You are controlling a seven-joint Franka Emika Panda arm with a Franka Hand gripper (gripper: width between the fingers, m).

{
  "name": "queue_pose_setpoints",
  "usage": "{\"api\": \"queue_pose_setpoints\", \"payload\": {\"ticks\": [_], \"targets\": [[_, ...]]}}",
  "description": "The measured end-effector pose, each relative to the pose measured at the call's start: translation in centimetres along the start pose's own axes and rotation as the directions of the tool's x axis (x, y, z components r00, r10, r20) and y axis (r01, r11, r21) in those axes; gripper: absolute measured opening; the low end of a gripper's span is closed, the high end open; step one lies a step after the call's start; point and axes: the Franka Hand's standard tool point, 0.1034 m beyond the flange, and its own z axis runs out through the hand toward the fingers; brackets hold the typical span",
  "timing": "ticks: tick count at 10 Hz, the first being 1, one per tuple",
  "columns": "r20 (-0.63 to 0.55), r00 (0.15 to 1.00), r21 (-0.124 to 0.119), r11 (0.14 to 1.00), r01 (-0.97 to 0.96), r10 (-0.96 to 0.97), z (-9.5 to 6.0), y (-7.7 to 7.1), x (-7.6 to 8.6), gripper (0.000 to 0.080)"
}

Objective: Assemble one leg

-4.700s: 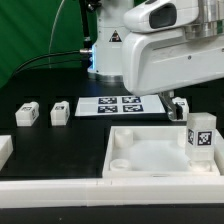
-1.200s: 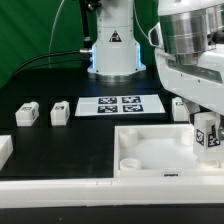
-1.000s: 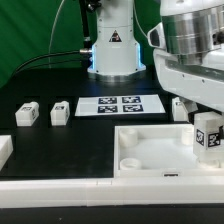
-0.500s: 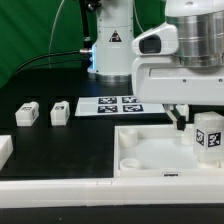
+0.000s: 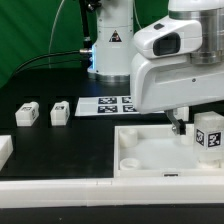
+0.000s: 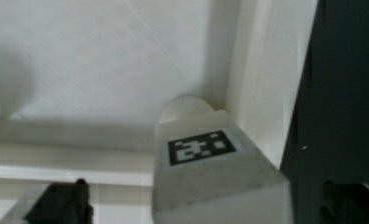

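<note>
Leg point(image 5: 208, 137) under the claw point(image 6: 213, 205), fingers apart, clamped on nothing. Stands upright inside the white tray-like part point(image 5: 150, 150), close against its wall at the exterior view's right, tag outward; probably set so to seat in a corner socket. Arm poised close above, claw pointing straight down. Farther off on the table point(image 5: 60, 150): two spare legs point(image 5: 27, 114), marker board point(image 5: 115, 104).

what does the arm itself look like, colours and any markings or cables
The arm is glossy white with bulky, rounded housings. A dark oval patch sits on the side of the housing nearest the camera. The fingers are slim and grey, with black pads at the tips. Behind it, the white base column carries a black triangle label, and thin black cables run along the green backdrop.
</note>
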Motion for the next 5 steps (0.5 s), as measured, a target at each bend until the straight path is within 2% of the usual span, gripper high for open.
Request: {"api": "queue_pose_setpoints", "payload": {"ticks": [3,5], "targets": [[0.000,1.000,0.001,1.000,0.017,-0.017,0.00,0.00,0.00,0.0648],[0.000,1.000,0.001,1.000,0.017,-0.017,0.00,0.00,0.00,0.0391]]}}
